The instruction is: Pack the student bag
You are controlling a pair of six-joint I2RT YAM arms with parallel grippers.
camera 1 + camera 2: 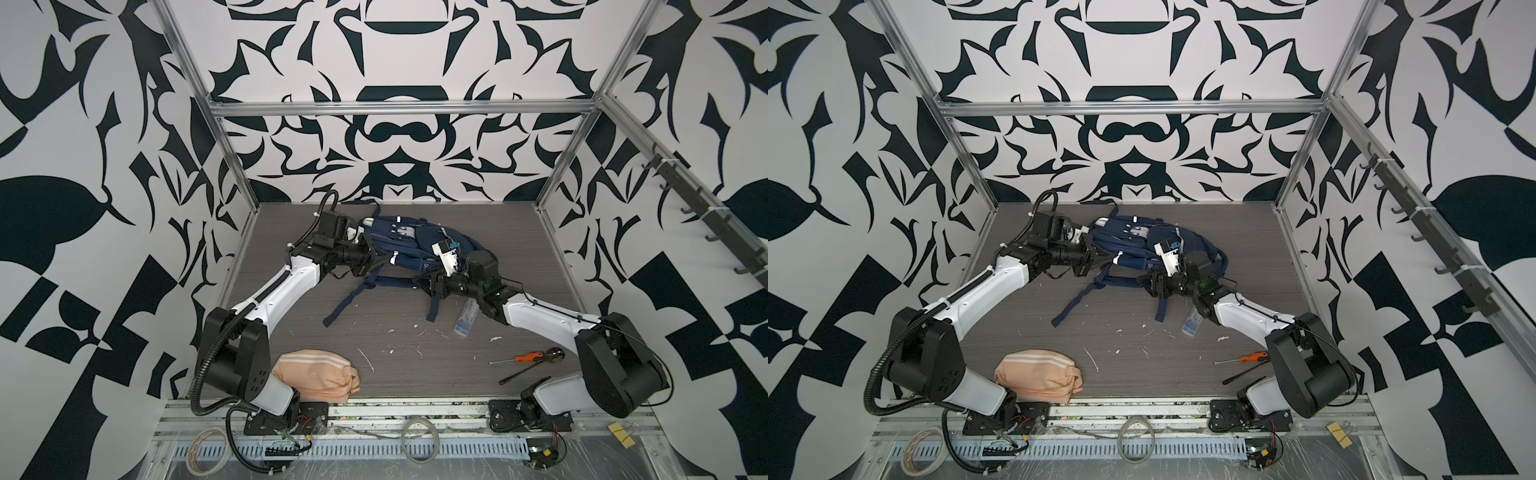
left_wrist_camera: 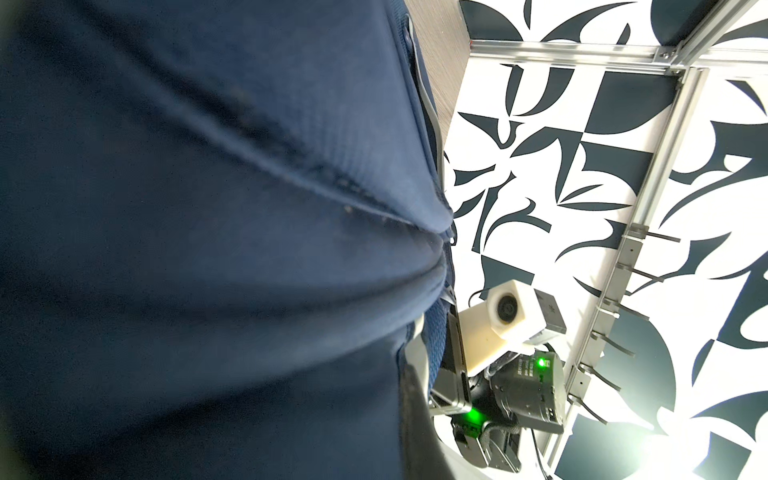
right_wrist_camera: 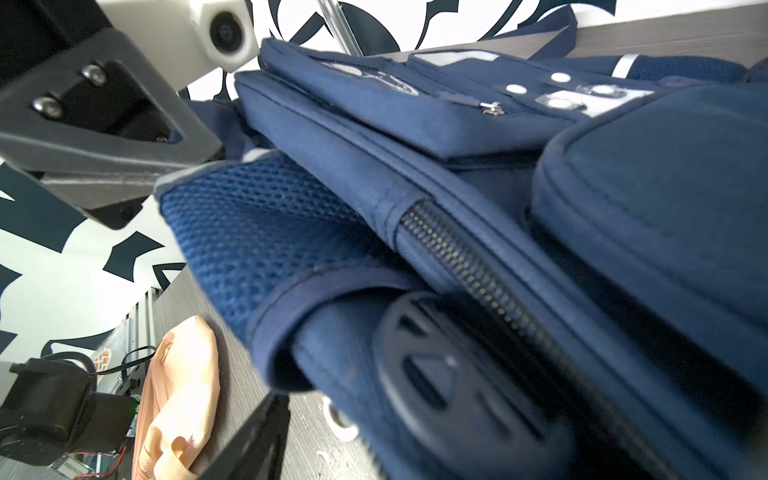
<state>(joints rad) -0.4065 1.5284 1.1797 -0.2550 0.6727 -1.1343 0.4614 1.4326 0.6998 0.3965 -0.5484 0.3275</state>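
The student bag (image 1: 409, 243) (image 1: 1133, 245) is a navy backpack lying on its side at the back middle of the table. Its straps (image 1: 349, 299) trail toward the front. My left gripper (image 1: 376, 254) (image 1: 1096, 254) is shut on the bag's left edge, and navy fabric (image 2: 208, 208) fills the left wrist view. My right gripper (image 1: 419, 282) (image 1: 1144, 280) sits low at the bag's near edge, open. In the right wrist view one dark finger (image 3: 257, 436) stands clear of the bag (image 3: 457, 208). The fabric hides the other finger.
A peach striped pouch (image 1: 316, 376) (image 3: 178, 395) lies at the front left by the left arm's base. Under the right forearm lies a clear plastic item (image 1: 465, 318). An orange-handled screwdriver (image 1: 519, 358), a black stick (image 1: 521, 374) and a clear ball (image 1: 555, 354) lie front right.
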